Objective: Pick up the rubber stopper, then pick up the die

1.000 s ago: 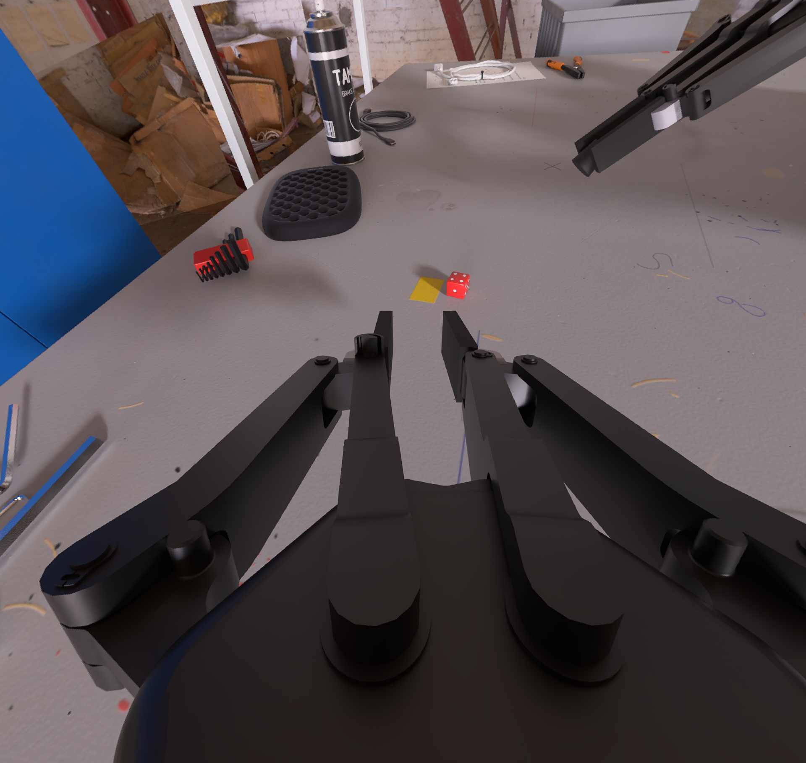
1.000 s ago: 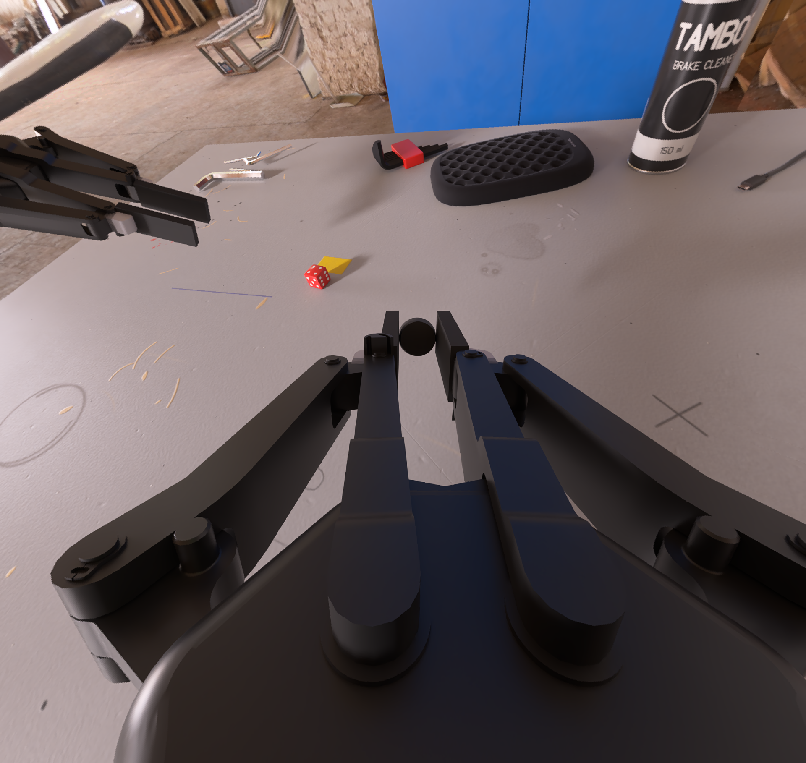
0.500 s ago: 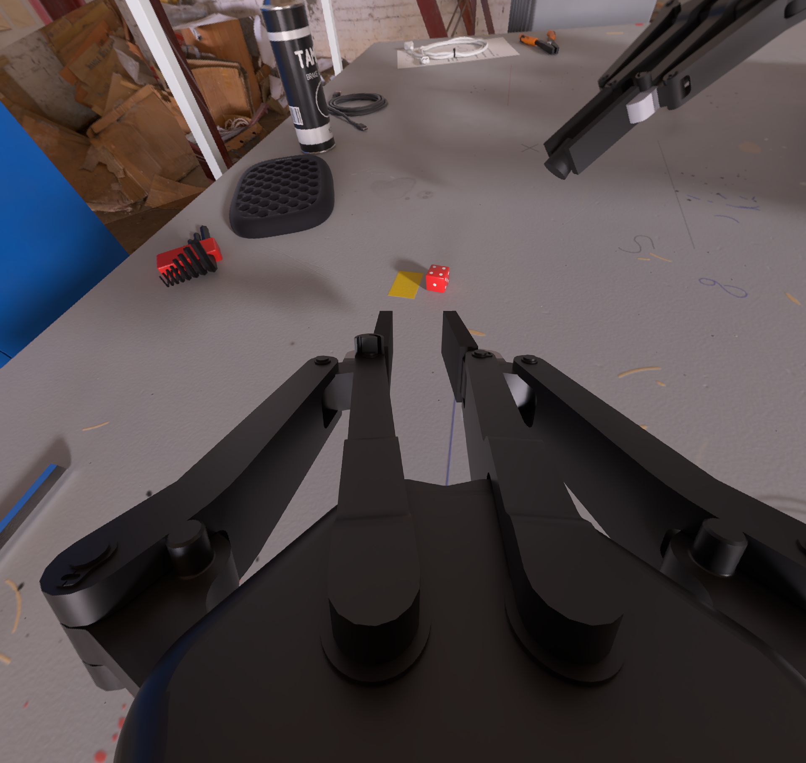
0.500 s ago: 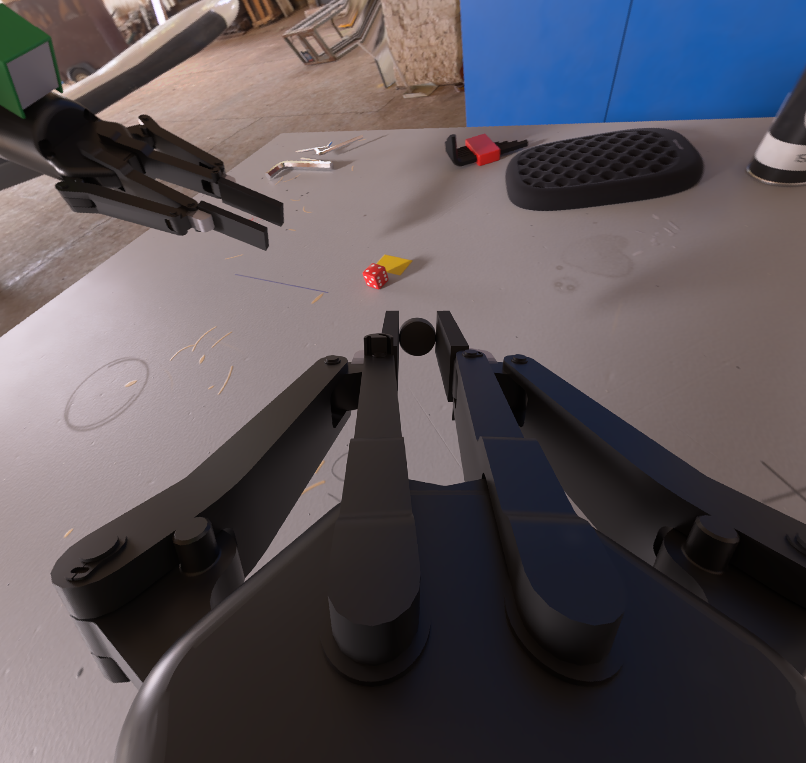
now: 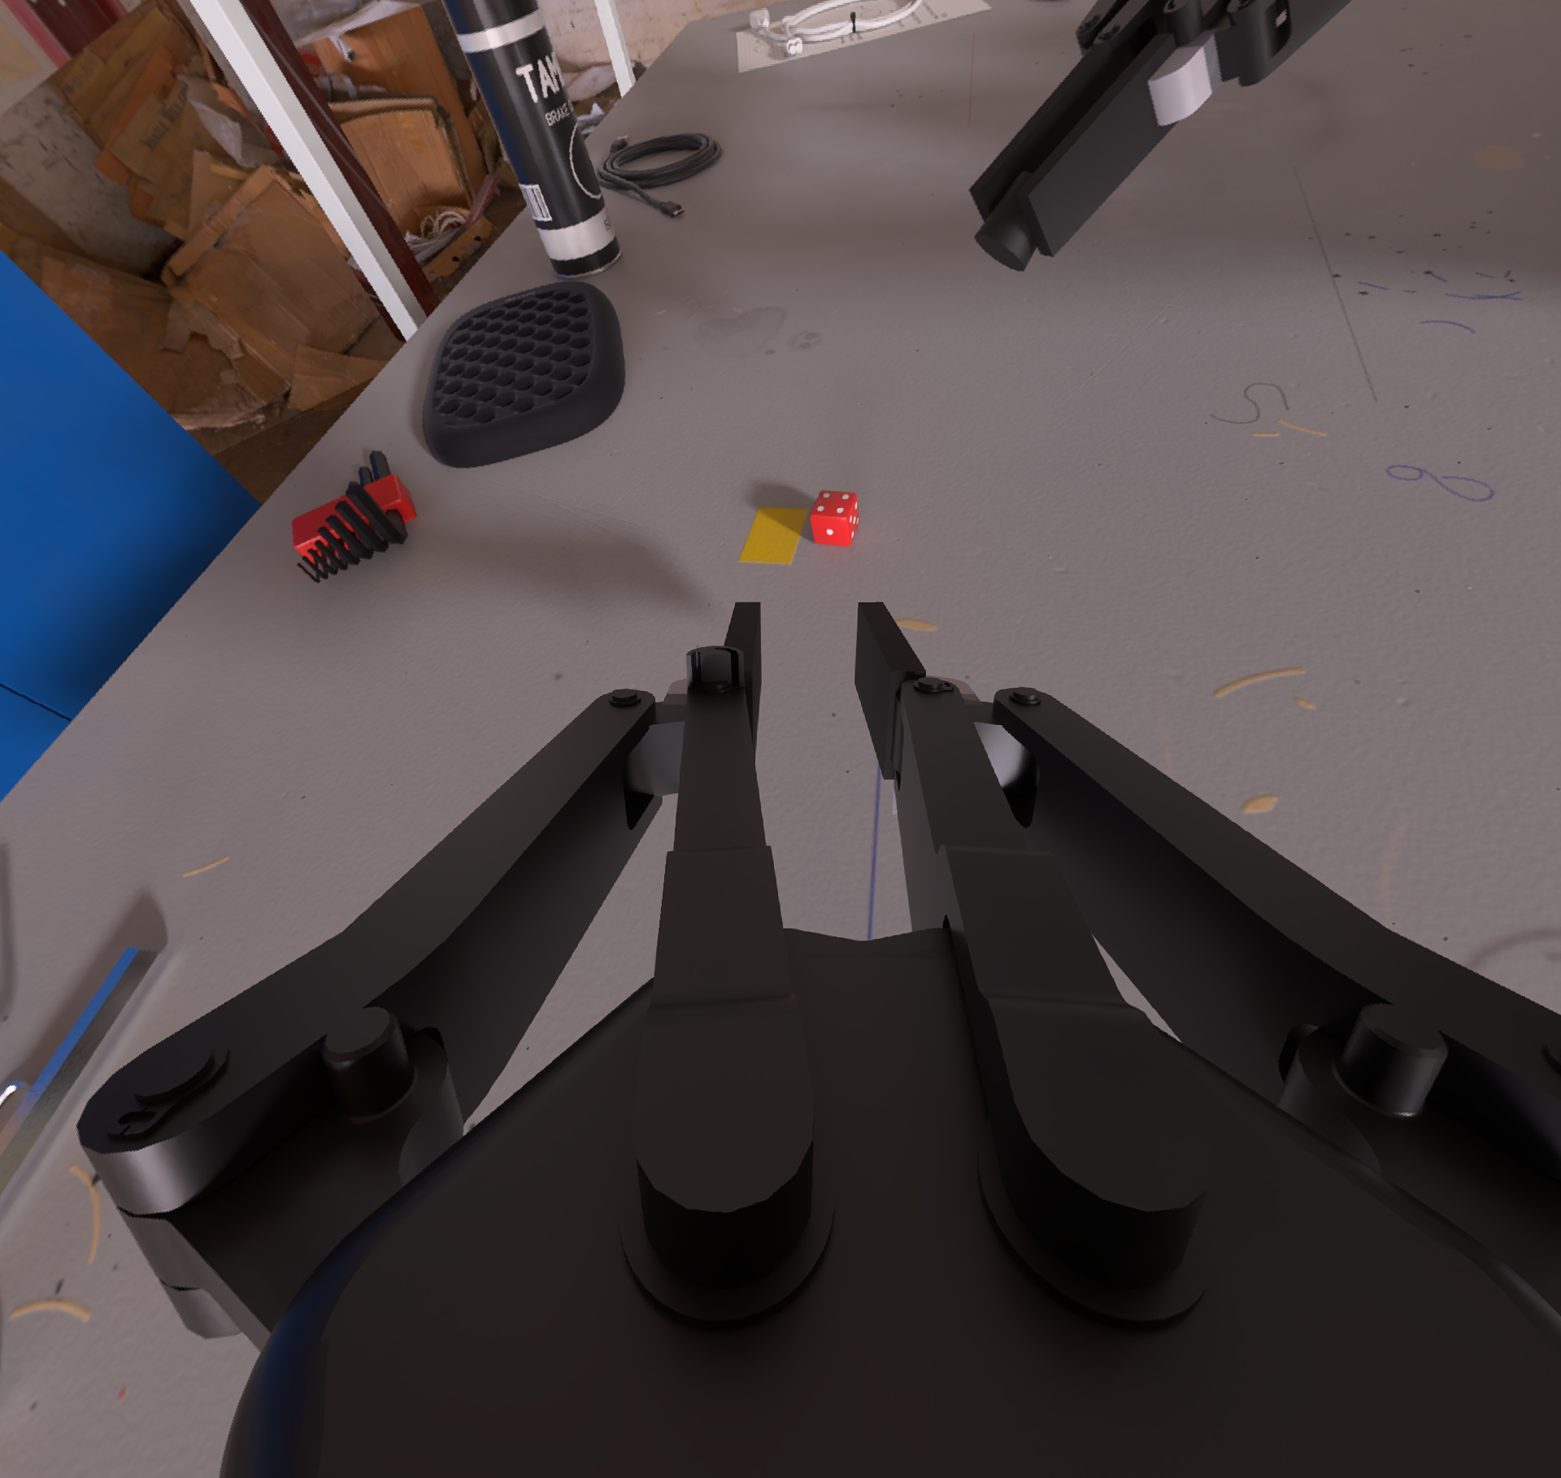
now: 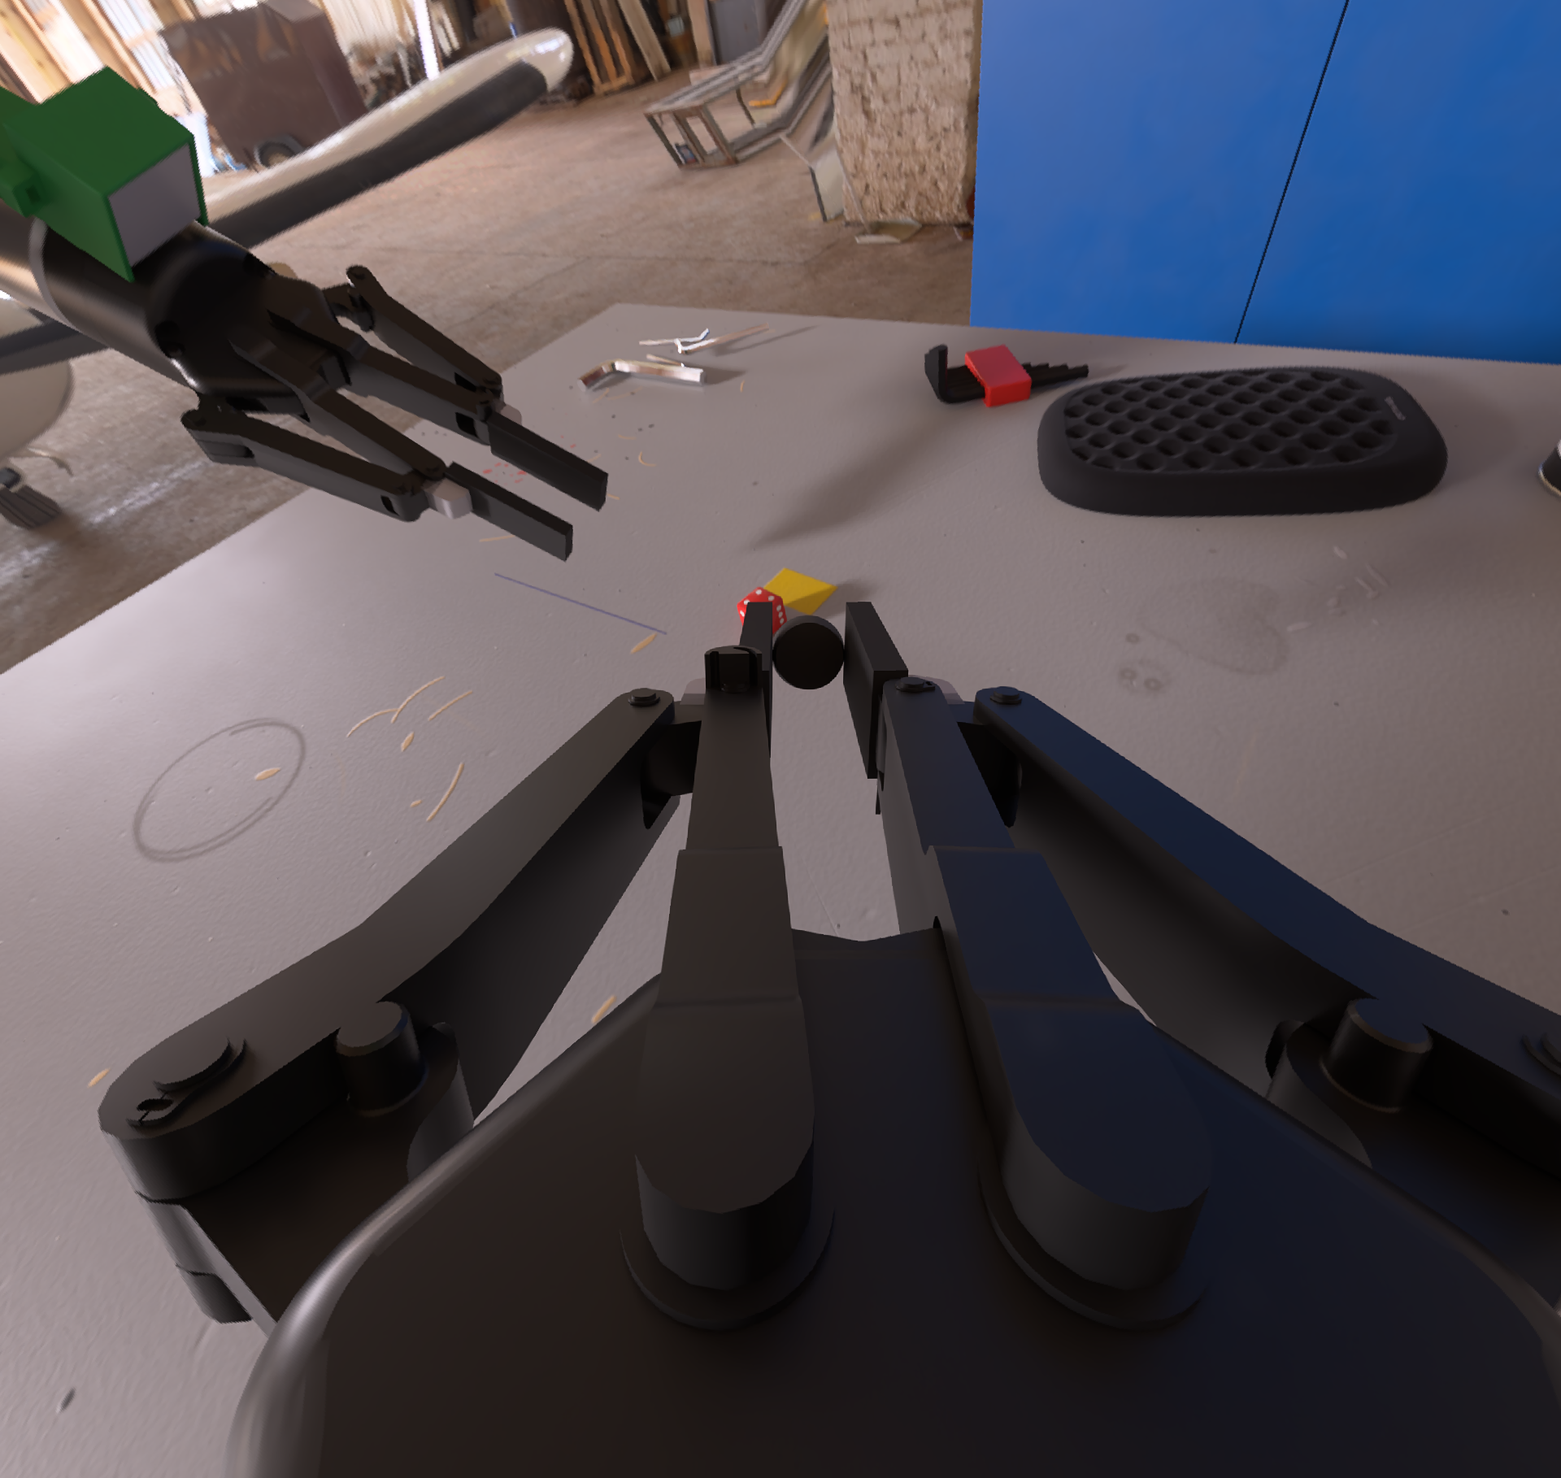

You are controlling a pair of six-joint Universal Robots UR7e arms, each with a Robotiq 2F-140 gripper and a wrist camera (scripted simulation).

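A small red die [image 5: 834,518] with white dots lies on the grey table [image 5: 1098,593], touching a flat yellow piece [image 5: 773,535]. My left gripper [image 5: 808,635] is open and empty, held above the table a short way in front of the die. My right gripper [image 6: 808,635] is shut on the black rubber stopper [image 6: 808,654] and holds it in the air. In the right wrist view the die [image 6: 752,603] shows just past my left fingertip, partly hidden by it. The left wrist view shows the right gripper [image 5: 1014,234] at the upper right with the stopper [image 5: 1001,242] at its tips.
A black honeycomb pad [image 5: 524,373], a red holder of black hex keys [image 5: 350,521], a black spray can [image 5: 541,128] and a coiled black cable [image 5: 659,162] stand along the table's left edge. A white cable [image 5: 845,14] lies far back. Bent metal pieces [image 6: 642,373] lie near a corner.
My right gripper has swung with the stopper toward the die, which now sits at its fingertips in view. My left gripper has shifted a little, and stays open.
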